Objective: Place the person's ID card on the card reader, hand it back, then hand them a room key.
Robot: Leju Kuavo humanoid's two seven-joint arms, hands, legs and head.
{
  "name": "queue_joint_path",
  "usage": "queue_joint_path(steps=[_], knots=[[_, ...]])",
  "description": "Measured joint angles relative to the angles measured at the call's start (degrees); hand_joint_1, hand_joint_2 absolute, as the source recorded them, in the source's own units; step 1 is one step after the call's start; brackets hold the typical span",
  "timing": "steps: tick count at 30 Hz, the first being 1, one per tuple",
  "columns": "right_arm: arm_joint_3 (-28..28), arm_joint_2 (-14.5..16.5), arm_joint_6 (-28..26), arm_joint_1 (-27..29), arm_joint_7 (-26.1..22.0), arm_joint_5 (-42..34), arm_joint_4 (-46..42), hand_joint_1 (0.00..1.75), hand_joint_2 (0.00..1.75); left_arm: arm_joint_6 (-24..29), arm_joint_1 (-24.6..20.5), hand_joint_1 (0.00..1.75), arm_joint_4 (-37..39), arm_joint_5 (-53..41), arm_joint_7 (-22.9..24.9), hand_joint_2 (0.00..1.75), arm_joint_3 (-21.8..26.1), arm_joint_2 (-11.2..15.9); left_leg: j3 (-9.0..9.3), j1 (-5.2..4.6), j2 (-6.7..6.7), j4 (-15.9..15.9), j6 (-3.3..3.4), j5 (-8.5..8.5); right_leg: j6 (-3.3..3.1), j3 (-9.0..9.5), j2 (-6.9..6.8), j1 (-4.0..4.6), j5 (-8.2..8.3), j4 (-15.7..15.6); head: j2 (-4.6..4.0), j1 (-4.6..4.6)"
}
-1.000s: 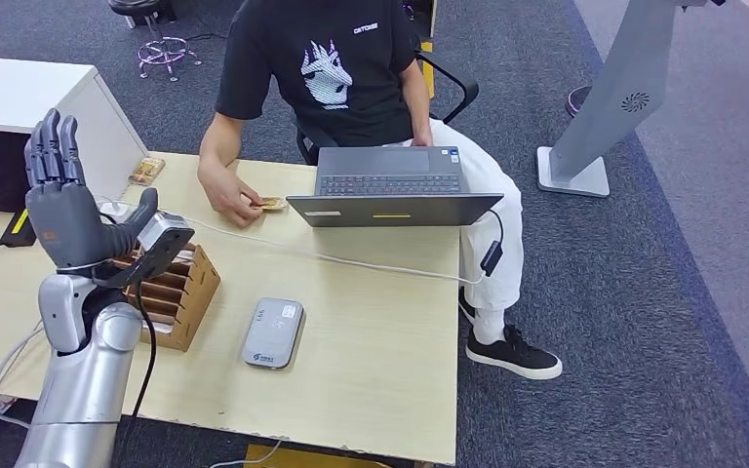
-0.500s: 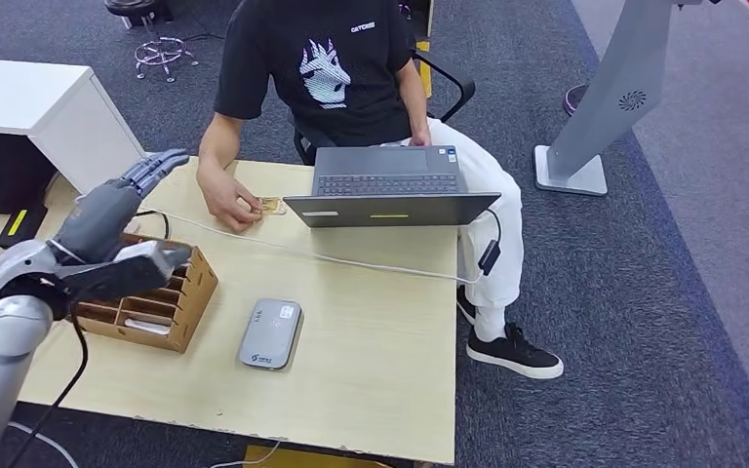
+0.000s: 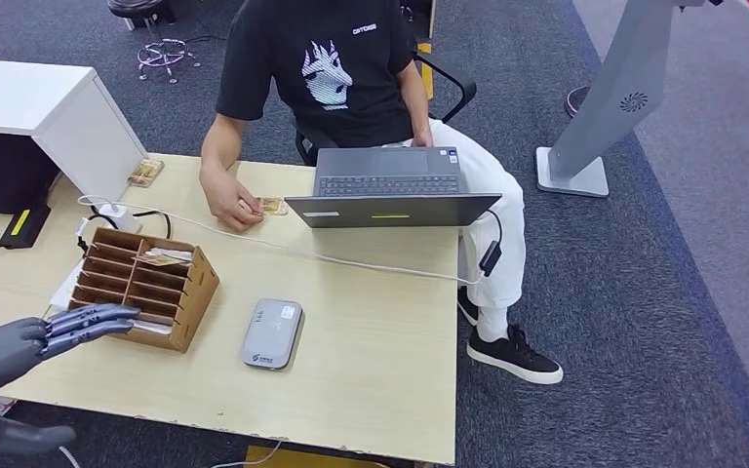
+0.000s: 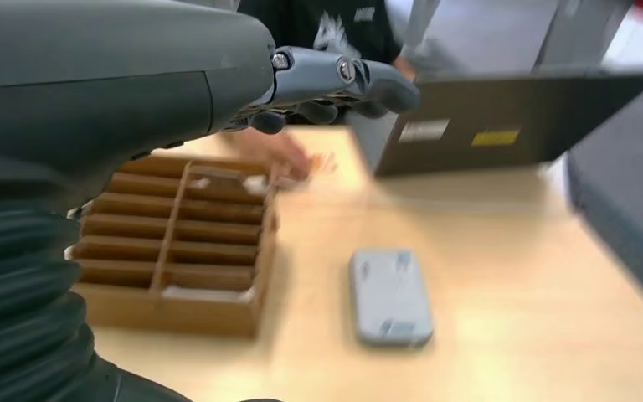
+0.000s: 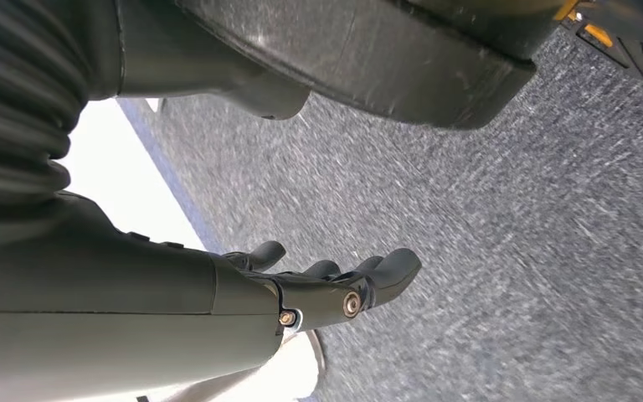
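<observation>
Lowered from its raised pose, your left hand [image 3: 19, 346] hangs released beside the box [image 3: 146, 288]; your right hand [image 5: 301, 293] hangs empty, fingers apart.

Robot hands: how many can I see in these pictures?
2. The left robot hand is by the wooden box over the table; the right robot hand hangs above grey carpet, holding nothing.

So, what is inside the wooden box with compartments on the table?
The wooden box has two columns of slots. One far slot holds a card; a white card lies in the nearest slot. Other slots look empty, though their depths are shadowed.
</observation>
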Motion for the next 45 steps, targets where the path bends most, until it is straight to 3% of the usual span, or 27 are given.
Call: queue_joint_path(steps=[4,7,12,15,20,26,33,45], knots=[[0.0,0.0,-0.1,0.2,0.0,-0.9,0.0,0.00,1.75,-5.9,9.3,0.00,-6.6,2.2,3.2,1.75,16.5,-1.4,0.01,-0.01,-0.11,0.0,0.00,-0.01,0.01,0.00,-0.09,0.00,-0.03,0.0,-0.01,-0.01],[0.0,0.0,-0.1,0.3,0.0,-1.0,0.0,0.00,1.75,-7.0,13.4,0.00,-9.9,1.7,4.0,1.75,24.3,-2.9,-0.02,0.00,-0.17,0.0,0.00,-0.01,0.01,0.01,-0.20,0.00,-0.05,0.0,-0.01,-0.01],[0.0,0.0,-0.1,0.3,0.0,-1.0,0.0,0.00,1.75,-6.7,16.4,0.00,-12.3,0.3,4.3,1.75,30.0,-4.4,-0.02,0.00,-0.21,0.0,0.00,0.00,0.01,0.02,-0.26,0.00,-0.05,0.0,0.00,-0.01],[0.0,0.0,-0.4,0.3,0.2,-1.5,0.0,0.00,1.75,-2.9,16.7,0.00,-12.7,-7.2,7.0,1.75,31.0,-5.0,0.02,0.00,-0.22,0.0,0.00,0.00,0.01,0.03,-0.28,0.00,-0.05,0.0,0.00,0.00],[0.0,0.2,-1.1,0.4,0.7,-2.5,0.0,0.00,1.75,10.4,13.7,0.00,-10.2,-27.6,14.4,1.75,27.3,-4.9,0.06,-0.01,-0.24,0.0,-0.03,0.03,-0.01,0.02,-0.30,-0.01,-0.03,0.0,-0.01,-0.02],[-0.1,0.8,-2.7,0.5,1.8,-3.2,0.0,0.00,1.75,20.3,7.0,0.00,-3.8,-43.5,20.7,1.75,14.1,-4.9,0.05,-0.01,-0.25,0.0,-0.04,0.04,-0.02,0.03,-0.28,-0.01,-0.02,0.0,-0.01,-0.01],[-0.2,1.1,-3.1,0.5,2.3,-3.2,0.0,0.00,1.75,21.8,1.2,0.00,1.3,-49.1,23.4,1.75,3.3,-4.9,0.05,-0.01,-0.23,0.0,-0.05,0.04,-0.03,0.01,-0.25,0.00,-0.01,0.0,-0.01,0.01],[-0.2,1.1,-3.1,0.5,2.3,-3.2,0.0,0.00,1.75,22.2,-1.8,0.00,3.8,-52.0,24.5,1.75,-1.1,-5.0,0.04,-0.01,-0.25,0.0,-0.05,0.04,-0.03,-0.01,-0.26,0.00,-0.01,0.0,-0.01,-0.01]])
